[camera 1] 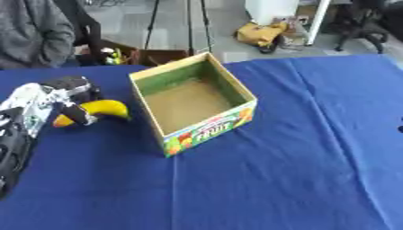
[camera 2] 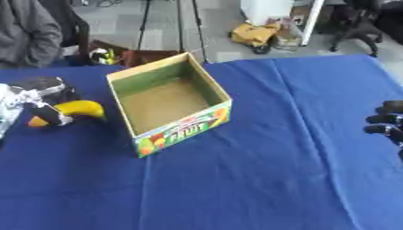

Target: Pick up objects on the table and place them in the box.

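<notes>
A yellow banana (camera 1: 104, 108) lies on the blue tablecloth just left of an open cardboard fruit box (camera 1: 207, 127). My left hand (camera 1: 67, 92) reaches in from the left and its fingers and thumb curl round the banana's left half, hiding part of it. The box shows nothing inside, its brown floor bare. My right hand (camera 2: 387, 124) shows at the right edge of the right eye view, dark fingers spread open, holding nothing, far from the box.
The blue cloth (camera 1: 275, 179) covers the whole table. A person in a grey top (camera 1: 31, 31) sits past the far left edge. Tripod legs, bags and a chair stand on the floor behind.
</notes>
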Robot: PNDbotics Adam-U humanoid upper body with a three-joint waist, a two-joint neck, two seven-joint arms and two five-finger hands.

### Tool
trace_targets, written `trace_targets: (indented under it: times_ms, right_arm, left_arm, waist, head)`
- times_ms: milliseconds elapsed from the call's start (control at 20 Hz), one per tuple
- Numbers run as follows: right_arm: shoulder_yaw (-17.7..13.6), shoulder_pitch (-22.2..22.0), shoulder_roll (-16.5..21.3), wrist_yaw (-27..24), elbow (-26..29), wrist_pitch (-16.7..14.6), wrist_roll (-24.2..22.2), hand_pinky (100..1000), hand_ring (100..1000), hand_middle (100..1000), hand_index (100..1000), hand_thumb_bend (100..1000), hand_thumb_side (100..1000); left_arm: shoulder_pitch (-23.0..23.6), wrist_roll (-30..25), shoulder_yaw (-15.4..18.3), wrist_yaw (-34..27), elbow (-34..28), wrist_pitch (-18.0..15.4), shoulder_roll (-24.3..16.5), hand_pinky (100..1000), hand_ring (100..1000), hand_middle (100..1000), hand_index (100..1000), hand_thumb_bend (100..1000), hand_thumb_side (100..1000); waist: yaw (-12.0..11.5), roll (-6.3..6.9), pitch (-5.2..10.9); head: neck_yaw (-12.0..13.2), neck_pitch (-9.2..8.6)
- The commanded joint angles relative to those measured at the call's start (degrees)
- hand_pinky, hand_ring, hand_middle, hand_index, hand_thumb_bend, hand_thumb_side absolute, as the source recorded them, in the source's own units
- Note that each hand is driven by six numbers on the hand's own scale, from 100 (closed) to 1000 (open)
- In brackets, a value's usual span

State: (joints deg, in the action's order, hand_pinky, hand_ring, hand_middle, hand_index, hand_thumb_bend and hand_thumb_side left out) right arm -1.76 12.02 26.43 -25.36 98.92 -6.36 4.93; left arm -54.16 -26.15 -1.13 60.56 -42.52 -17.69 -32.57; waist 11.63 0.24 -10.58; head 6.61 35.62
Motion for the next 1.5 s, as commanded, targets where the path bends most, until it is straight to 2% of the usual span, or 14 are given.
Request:
trace_targets:
  times_ms: [50, 200, 300, 350, 400, 650, 1100, 1500]
  right_arm:
    - [-0.7, 0.1, 1.8, -0.5, 0.4, 0.0, -0.1, 560, 589, 574, 650, 100, 603]
    - [-0.7, -0.1, 2.0, -0.5, 0.3, 0.0, -0.2, 560, 589, 574, 650, 100, 627]
    - [-0.6, -0.2, 2.2, -0.5, 0.3, 0.0, -0.2, 560, 589, 574, 650, 100, 603]
    - [-0.5, -0.3, 2.2, -0.6, 0.3, 0.0, -0.2, 560, 589, 574, 650, 100, 628]
    - [-0.4, -0.3, 2.3, -0.6, 0.3, 0.0, -0.3, 560, 589, 574, 650, 100, 603]
    - [0.1, 0.1, 2.2, -0.8, 0.2, 0.2, -0.8, 560, 589, 574, 650, 100, 603]
    - [1.2, 1.6, 1.1, -1.2, 0.3, 0.7, -2.0, 560, 589, 573, 650, 100, 601]
    - [1.1, 1.5, 0.5, -1.1, 0.3, 0.6, -2.0, 560, 589, 572, 649, 100, 599]
  left_arm:
    - [-4.4, -1.8, -0.8, 0.3, -3.7, -1.6, -3.5, 680, 574, 549, 628, 161, 162]
    - [-6.8, -3.7, -1.3, 0.2, -6.0, -2.8, -3.3, 684, 574, 550, 629, 172, 155]
    - [-8.0, -4.3, -1.6, 0.1, -7.4, -3.3, -2.8, 687, 575, 551, 630, 179, 151]
    - [-8.5, -4.5, -1.8, 0.0, -7.9, -3.4, -2.5, 690, 575, 551, 630, 181, 151]
    - [-9.0, -4.6, -2.0, 0.0, -8.2, -3.6, -1.9, 687, 575, 551, 630, 184, 153]
    - [-10.1, -4.5, -2.8, 0.7, -8.5, -4.2, 2.2, 685, 576, 551, 630, 184, 162]
    - [-9.6, -2.7, -4.9, 6.1, -7.7, -6.2, 11.0, 689, 584, 561, 640, 204, 174]
    - [-7.0, -2.9, -4.9, 10.4, -4.2, -7.0, 13.1, 686, 598, 580, 658, 230, 234]
  waist:
    - [0.0, 0.12, 1.68]
    - [0.2, 0.18, 2.20]
    - [0.5, 0.30, 2.54]
    - [0.6, 0.35, 2.67]
    - [0.9, 0.40, 2.81]
    - [2.2, 0.45, 3.00]
    - [5.2, 0.27, 1.89]
    - [5.9, -0.01, 0.96]
  head:
    - [-0.2, -0.09]
    - [-0.2, 0.03]
    - [-0.1, 0.17]
    - [-0.1, 0.22]
    - [0.1, 0.23]
    - [1.0, -0.03]
    - [2.8, -1.10]
    - [2.8, -2.01]
